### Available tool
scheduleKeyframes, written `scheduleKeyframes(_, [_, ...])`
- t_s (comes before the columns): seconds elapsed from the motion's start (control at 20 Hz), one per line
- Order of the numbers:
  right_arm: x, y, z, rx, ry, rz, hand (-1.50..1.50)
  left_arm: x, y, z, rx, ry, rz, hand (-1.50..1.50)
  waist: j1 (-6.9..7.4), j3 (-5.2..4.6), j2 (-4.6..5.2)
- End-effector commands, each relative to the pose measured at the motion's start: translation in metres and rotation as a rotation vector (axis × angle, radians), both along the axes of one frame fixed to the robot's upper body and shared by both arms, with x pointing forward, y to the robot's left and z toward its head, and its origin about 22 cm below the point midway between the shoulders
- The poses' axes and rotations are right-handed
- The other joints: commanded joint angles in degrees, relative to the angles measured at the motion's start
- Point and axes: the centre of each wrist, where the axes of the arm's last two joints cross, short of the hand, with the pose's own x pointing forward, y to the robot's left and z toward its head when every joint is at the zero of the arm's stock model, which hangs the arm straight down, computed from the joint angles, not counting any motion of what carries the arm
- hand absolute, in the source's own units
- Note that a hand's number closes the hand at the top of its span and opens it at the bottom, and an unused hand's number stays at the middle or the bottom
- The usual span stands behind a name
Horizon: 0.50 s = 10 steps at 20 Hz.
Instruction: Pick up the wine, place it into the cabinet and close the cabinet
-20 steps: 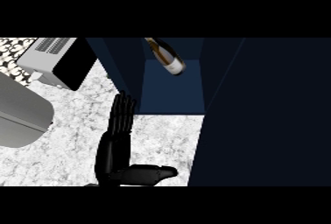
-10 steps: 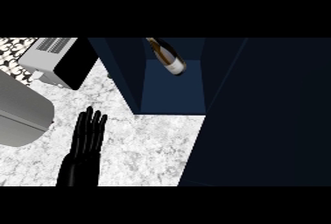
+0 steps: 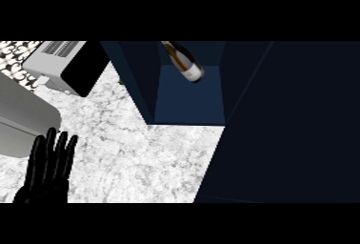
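Nearest, at the lower left edge, the black left hand (image 3: 45,174) rests with its fingers (image 3: 53,145) straight, slightly spread and pointing far, holding nothing. Beneath it lies the white marble counter (image 3: 134,157), mottled with grey veins. On the right, a broad, flat navy door (image 3: 288,128) stands open and covers the counter there. Farther off, the boxy navy blue cabinet (image 3: 186,102) shows its smooth inner walls. Inside it, at the far end, the slim dark glass wine bottle (image 3: 184,64) sits tilted, with a pale label and a golden band. Far left is a silver box-shaped appliance (image 3: 60,64) with a glossy black front. Nearer than that is a smooth grey rounded surface (image 3: 17,112).
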Motion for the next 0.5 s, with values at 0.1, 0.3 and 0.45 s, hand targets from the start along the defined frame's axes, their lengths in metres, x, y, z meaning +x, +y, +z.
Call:
scheduleKeyframes(0.1, [-0.016,0.042,0.020,0.101,-0.011,0.166,1.50,-0.005,0.031,0.008,-0.008,-0.017,0.004,-1.50,0.65,-0.14,0.08])
scheduleKeyframes(0.3, [-0.011,0.062,0.021,0.113,-0.008,0.173,1.50,-0.015,0.044,0.013,-0.006,-0.009,0.004,-1.50,1.22,-0.09,0.01])
scheduleKeyframes(0.45, [0.008,0.083,0.020,0.111,-0.019,0.113,1.50,-0.018,0.064,0.024,0.004,-0.012,-0.014,-1.50,1.64,-0.01,0.27])
